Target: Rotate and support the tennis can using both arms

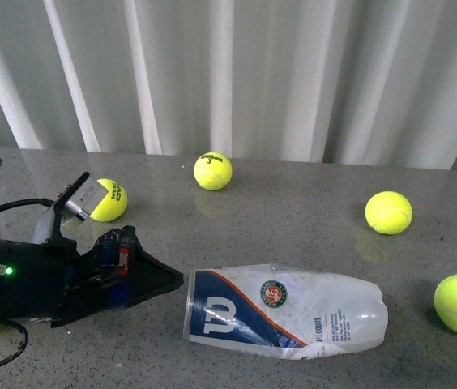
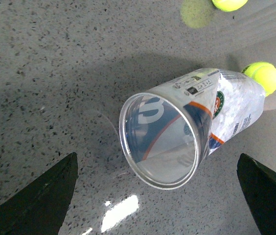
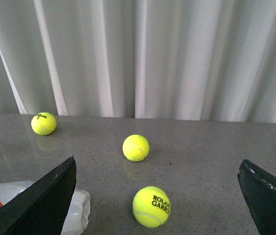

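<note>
Tennis can lying sideways on the table, open mouth facing the left jaws, spread wide and empty; right jaws likewise wide, holding nothing.

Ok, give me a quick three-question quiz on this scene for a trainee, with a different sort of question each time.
1. True or false: the tennis can stands upright on the table.
2. The left gripper's fingers are: A) shut on the tennis can B) shut with nothing between them C) open, holding nothing.
3. Fill in: the can's ____ end faces the left gripper.
Key: 1 false, it lies on its side. 2 C. 3 open.
</note>
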Robot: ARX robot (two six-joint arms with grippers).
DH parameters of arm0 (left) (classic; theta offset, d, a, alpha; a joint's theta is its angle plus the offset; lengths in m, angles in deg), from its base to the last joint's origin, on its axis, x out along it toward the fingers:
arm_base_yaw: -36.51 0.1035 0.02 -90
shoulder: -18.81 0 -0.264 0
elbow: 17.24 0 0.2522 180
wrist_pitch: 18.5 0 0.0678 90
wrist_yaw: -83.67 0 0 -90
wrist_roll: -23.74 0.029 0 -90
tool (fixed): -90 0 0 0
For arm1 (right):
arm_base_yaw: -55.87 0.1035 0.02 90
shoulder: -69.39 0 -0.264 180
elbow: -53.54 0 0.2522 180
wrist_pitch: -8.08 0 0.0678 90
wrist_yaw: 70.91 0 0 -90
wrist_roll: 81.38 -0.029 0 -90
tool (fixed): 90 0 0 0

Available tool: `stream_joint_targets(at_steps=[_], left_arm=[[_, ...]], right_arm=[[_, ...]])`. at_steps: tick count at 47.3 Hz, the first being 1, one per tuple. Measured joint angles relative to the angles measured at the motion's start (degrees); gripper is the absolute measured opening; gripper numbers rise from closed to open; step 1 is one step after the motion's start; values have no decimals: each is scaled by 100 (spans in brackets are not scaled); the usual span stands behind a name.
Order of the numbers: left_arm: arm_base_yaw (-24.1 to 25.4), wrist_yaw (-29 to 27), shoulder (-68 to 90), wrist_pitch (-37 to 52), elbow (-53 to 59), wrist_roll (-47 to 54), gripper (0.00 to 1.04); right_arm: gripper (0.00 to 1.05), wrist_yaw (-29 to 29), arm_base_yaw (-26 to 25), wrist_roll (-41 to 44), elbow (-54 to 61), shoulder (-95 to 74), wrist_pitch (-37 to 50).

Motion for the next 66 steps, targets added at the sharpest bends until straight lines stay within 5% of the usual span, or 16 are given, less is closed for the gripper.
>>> stream_joint_targets(at_steps=[34, 66], left_arm=[[-710, 317, 887, 516, -748, -944, 98], [-944, 529, 1019, 1539, -645, -2142, 3]], right_arm=[[98, 0, 0, 0, 0, 0, 0], [98, 0, 0, 0, 0, 0, 0]])
